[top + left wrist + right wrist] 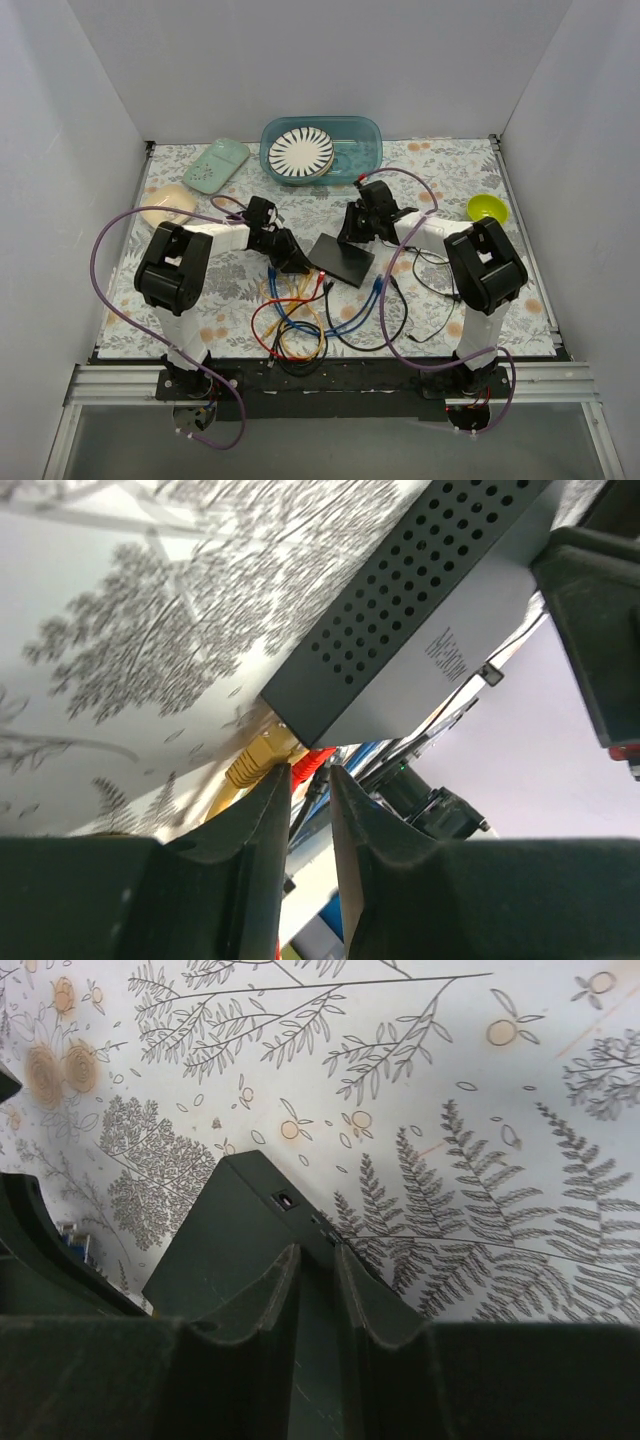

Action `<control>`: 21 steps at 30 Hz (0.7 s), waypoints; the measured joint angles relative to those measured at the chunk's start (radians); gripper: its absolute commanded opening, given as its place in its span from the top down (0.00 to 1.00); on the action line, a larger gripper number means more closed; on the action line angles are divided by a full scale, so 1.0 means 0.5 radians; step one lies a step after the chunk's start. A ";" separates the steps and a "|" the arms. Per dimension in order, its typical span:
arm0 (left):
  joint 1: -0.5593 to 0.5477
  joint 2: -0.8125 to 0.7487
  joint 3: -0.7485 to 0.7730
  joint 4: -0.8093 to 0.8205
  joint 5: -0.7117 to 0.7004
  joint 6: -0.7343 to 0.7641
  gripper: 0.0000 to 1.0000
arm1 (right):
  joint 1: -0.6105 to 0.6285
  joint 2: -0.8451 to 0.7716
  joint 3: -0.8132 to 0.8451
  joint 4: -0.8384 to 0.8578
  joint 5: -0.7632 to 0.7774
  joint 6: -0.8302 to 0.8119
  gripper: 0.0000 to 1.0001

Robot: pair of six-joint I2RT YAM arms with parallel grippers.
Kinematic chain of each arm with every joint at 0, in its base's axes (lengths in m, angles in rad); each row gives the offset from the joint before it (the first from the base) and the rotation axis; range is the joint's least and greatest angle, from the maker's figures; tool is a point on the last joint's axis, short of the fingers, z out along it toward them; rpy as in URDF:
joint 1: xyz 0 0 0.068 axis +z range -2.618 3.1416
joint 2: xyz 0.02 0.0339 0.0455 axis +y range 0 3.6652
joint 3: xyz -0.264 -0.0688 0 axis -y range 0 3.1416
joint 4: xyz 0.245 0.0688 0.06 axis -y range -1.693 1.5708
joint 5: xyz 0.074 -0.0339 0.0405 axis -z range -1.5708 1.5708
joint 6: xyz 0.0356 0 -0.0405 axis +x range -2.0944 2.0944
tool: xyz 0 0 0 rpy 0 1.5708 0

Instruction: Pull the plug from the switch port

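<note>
The black switch (342, 262) lies flat at the table's middle. It also shows in the left wrist view (400, 630) and the right wrist view (230, 1230). A yellow plug (255, 760) and a red plug (318, 756) sit in ports on its near side. My left gripper (297, 262) is at that side (310, 772), its jaws closed to a narrow gap with the red plug's tail beyond the tips. My right gripper (352, 238) rests on the switch's top near the far edge (317, 1250), jaws almost together and holding nothing.
Loose yellow, red, blue and black cables (295, 320) spread from the switch towards the near edge. A teal bin (365, 135) holding a striped plate (300, 152) stands at the back. A green tray (215, 165), a beige plate (168, 205) and a yellow-green bowl (487, 208) lie around.
</note>
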 measured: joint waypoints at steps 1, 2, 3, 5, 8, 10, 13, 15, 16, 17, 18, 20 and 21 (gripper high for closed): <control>-0.001 0.002 0.003 0.028 -0.002 -0.003 0.73 | -0.007 -0.011 0.000 -0.012 0.017 -0.002 0.71; -0.001 -0.002 0.002 0.061 -0.007 -0.008 0.71 | -0.011 -0.028 -0.001 -0.028 0.028 -0.003 0.70; -0.002 -0.014 -0.008 0.110 -0.027 -0.014 0.70 | -0.011 -0.063 -0.002 -0.053 0.043 -0.011 0.70; -0.002 -0.068 -0.043 0.208 -0.090 -0.025 0.62 | -0.005 -0.156 -0.013 -0.085 0.034 -0.026 0.69; 0.013 -0.230 -0.137 0.379 -0.208 -0.050 0.53 | 0.018 -0.301 -0.014 -0.100 -0.034 -0.043 0.70; 0.028 -0.340 -0.199 0.482 -0.217 -0.097 0.52 | 0.022 -0.356 -0.042 -0.046 -0.138 -0.040 0.73; 0.055 -0.423 -0.283 0.642 -0.197 -0.158 0.52 | 0.030 -0.378 -0.180 0.109 -0.343 0.008 0.76; 0.076 -0.420 -0.329 0.710 -0.171 -0.177 0.54 | 0.033 -0.354 -0.301 0.171 -0.463 0.050 0.77; 0.084 -0.410 -0.343 0.729 -0.156 -0.176 0.55 | 0.033 -0.326 -0.346 0.175 -0.513 0.073 0.78; 0.095 -0.395 -0.360 0.753 -0.136 -0.176 0.55 | 0.033 -0.291 -0.376 0.175 -0.558 0.093 0.78; 0.105 -0.378 -0.375 0.768 -0.108 -0.175 0.55 | 0.033 -0.255 -0.394 0.174 -0.593 0.111 0.78; 0.117 -0.349 -0.406 0.810 -0.062 -0.169 0.55 | 0.033 -0.205 -0.411 0.194 -0.668 0.143 0.79; 0.118 -0.346 -0.432 0.838 -0.040 -0.166 0.56 | 0.033 -0.200 -0.411 0.209 -0.681 0.156 0.79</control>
